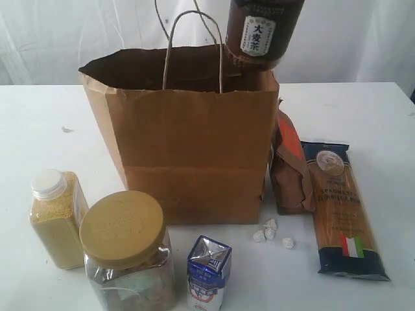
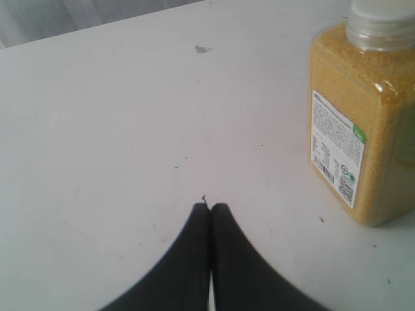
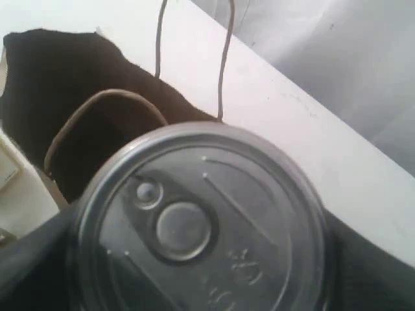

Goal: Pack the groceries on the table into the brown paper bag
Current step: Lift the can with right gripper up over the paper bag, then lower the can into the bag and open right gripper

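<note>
My right claw (image 3: pixel 201 259) hangs above the open top of the brown paper bag (image 1: pixel 188 129), jaws spread wide around the dark foil-topped jar (image 1: pixel 262 32) (lid facing the wrist camera). My left claw (image 2: pixel 209 208) sits low over the counter (image 2: pixel 97 129), pinched tight on nothing, near the yellow-grain bottle (image 2: pixel 363 123)

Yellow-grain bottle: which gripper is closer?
Left. The left gripper, shut and empty, is over the table just beside the yellow-grain bottle. The right gripper holds the dark jar above the open brown paper bag, well away from the bottle.
</note>
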Controlling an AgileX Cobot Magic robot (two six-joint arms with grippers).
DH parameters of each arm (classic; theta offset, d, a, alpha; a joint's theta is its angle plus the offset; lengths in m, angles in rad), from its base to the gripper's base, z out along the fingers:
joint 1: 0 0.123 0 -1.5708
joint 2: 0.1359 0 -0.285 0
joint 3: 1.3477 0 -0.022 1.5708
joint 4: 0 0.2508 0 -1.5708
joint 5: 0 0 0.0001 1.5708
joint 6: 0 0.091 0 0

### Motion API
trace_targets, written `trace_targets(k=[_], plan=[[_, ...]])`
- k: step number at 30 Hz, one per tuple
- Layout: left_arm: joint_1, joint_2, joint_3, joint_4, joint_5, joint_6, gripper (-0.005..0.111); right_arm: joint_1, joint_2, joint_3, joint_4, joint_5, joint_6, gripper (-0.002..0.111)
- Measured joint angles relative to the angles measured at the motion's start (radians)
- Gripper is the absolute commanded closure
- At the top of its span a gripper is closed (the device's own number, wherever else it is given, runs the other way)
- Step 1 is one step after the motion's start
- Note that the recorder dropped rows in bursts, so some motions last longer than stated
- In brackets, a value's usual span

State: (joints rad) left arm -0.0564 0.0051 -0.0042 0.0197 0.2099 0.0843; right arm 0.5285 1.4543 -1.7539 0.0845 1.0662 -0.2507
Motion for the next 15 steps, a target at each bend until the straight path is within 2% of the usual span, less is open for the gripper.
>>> trace_targets(k=[15], plan=[[0.0,0.0,0.0,0.0,0.0,0.0,0.107,0.0,0.179,-0.017,0.063,-0.013,-0.002,0.108]])
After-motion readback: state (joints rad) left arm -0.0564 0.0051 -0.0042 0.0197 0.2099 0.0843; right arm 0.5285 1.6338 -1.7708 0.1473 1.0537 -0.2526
